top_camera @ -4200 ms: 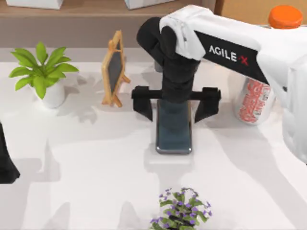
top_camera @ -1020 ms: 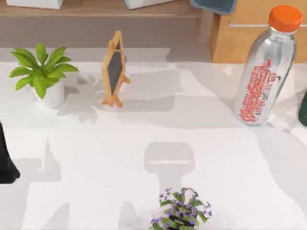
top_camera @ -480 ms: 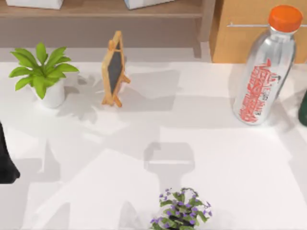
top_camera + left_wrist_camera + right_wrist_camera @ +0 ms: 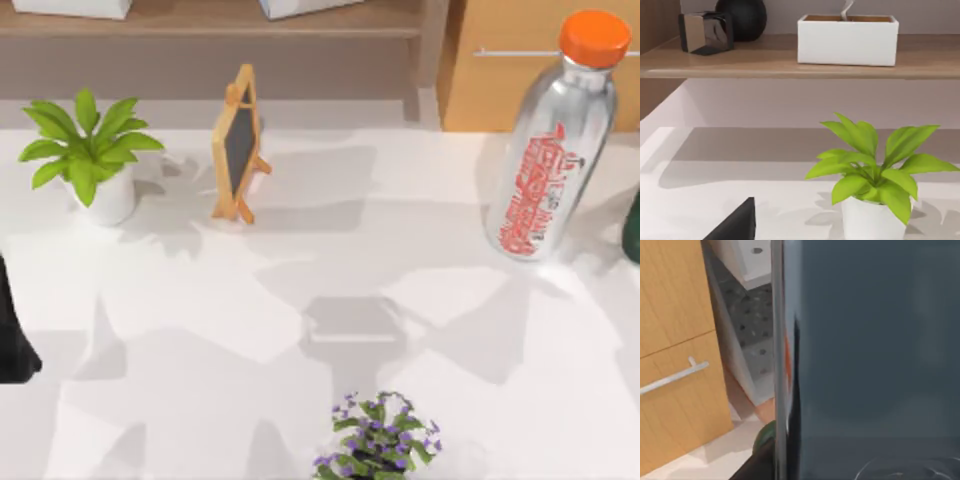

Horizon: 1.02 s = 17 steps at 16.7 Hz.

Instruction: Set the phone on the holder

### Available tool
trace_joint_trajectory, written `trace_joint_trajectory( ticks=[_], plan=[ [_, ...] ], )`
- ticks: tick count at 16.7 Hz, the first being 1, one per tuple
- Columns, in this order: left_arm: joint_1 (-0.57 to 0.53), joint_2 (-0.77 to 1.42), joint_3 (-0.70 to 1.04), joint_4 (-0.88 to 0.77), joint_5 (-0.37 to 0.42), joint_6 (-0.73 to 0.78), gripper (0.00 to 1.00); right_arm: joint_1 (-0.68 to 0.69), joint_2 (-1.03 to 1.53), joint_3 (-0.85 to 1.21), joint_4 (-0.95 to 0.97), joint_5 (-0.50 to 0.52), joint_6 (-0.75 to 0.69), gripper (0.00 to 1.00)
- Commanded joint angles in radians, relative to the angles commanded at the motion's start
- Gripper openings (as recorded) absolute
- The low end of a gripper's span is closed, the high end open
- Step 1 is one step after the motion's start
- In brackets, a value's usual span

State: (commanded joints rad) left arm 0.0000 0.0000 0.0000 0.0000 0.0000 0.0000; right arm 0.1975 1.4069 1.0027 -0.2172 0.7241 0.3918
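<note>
Now my right arm carries the phone (image 4: pixel 875 360) up off the table, its dark glossy face close against the right wrist camera; whether the right pincer pinches it I cannot tell; no holder shows near the table's middle; next I judge the phone must come down upright; left arm (image 4: pixel 14 335) sits parked at the table's left edge.

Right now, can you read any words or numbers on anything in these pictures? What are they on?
Red lettering on the bottle: runs up its silver side, too blurred to read.
Mini chalkboard easel: its dark board is blank.
Phone: its dark face, close in the right wrist view, carries no text.
White box on the shelf in the left wrist view: no label.
So nothing can be read for sure.
</note>
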Motion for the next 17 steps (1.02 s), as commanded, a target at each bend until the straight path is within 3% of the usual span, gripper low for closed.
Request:
trace_joint_trajectory(
  ticks=[5, 17],
  plan=[
    [0.0, 0.0, 0.0, 0.0, 0.0, 0.0, 1.0, 0.051, -0.026, -0.125, 0.106, -0.019, 0.015, 0.0],
    [0.0, 0.0, 0.0, 0.0, 0.0, 0.0, 1.0, 0.025, -0.025, -0.14, 0.136, -0.034, 0.027, 0.0]
  ],
)
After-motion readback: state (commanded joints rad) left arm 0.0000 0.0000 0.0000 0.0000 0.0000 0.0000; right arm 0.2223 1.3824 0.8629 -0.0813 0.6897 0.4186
